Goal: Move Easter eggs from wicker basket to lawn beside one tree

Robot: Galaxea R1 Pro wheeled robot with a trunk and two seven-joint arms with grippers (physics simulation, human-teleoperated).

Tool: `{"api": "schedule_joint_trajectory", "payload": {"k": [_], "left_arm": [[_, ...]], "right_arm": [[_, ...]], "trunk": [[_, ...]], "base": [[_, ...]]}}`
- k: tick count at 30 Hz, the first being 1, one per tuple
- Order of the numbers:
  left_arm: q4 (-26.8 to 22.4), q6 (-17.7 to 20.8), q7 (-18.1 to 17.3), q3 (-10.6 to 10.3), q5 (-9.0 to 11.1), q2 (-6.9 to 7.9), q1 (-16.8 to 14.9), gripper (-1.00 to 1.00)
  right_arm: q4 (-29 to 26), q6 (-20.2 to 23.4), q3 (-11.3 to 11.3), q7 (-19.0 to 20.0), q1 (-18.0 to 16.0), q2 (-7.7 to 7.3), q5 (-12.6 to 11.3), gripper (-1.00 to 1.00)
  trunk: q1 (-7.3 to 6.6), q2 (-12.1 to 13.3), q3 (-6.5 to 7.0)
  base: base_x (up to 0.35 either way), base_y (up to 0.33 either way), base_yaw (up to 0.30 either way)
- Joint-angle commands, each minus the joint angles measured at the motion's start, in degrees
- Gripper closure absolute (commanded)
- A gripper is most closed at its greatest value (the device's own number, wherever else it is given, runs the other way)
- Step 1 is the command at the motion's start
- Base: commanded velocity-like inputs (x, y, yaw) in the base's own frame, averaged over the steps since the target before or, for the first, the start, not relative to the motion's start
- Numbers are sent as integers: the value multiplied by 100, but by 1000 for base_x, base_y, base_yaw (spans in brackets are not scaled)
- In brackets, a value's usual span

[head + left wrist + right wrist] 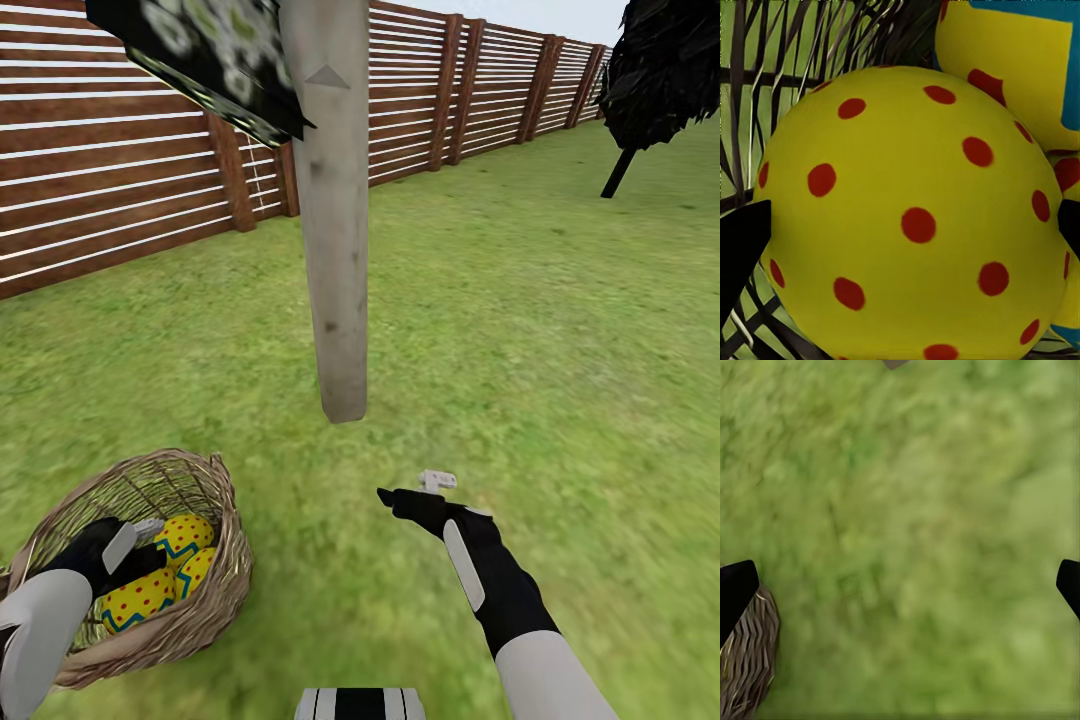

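Reaching into the basket [215,590] at 7 o'clock, left fingers [739,247] spread around one egg [915,217]; right fingers [735,592] released over lawn [520,330] by the tree [335,250].

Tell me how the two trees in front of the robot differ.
The near tree has a thick, pale grey, upright trunk; the far tree has a thin, dark, leaning trunk. The near tree's foliage is dark with whitish-green speckles; the far tree's is all black. Both stand on the lawn by the fence.
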Motion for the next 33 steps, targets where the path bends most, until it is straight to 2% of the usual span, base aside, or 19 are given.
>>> {"api": "schedule_joint_trajectory", "payload": {"k": [1, 17, 19, 23, 33], "left_arm": [[-8, 23, 44, 3, 50, 0, 1, 100], [-8, 31, 49, 3, 63, 0, 2, 100], [-8, 35, 33, 3, 56, 0, 2, 100], [-5, 46, 12, 3, 49, 0, 2, 100], [1, 116, 2, 3, 48, 0, 2, 100]], "right_arm": [[-7, 29, -3, 1, -3, 1, -25, -100], [2, 29, -3, -7, -4, 1, -27, -100], [2, 29, -3, -7, -8, 1, -27, -100], [2, 29, -3, -7, -3, 1, -27, -100], [2, 29, -3, -7, -5, 1, -27, -100]], "trunk": [[-1, -2, -5], [-1, -2, -5], [-6, 1, 40], [-6, 1, 40], [-29, 13, 239]], "base": [[0, 0, 0], [0, 0, 0], [0, 0, 0], [0, 0, 0], [0, 0, 0]]}}
